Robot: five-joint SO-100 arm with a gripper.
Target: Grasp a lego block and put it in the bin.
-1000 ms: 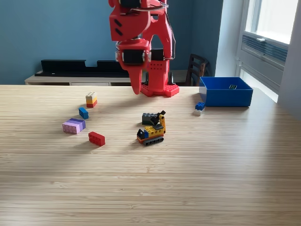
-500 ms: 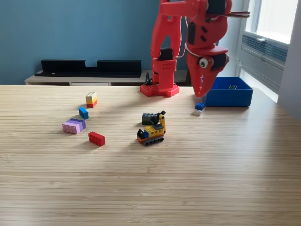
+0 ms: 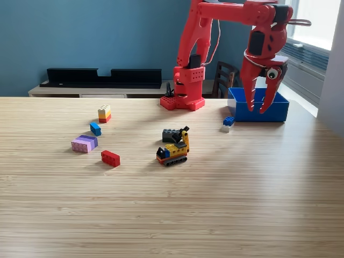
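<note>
bin (image 3: pixel 258 110): opening up, long axis left-right in exterior view | tool (image 3: pixel 256 108): fingers slightly open, empty, in front of bin

bright daylight from window (image 3: pixel 317 21) at exterior view's right | soft shadows | sharp focus

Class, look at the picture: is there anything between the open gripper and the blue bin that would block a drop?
Nothing visible does. The gripper hangs with its jaws slightly open in front of the bin, and no object shows between them. The blue-and-white lego block lies on the table beside the bin, on the exterior view's left.
</note>
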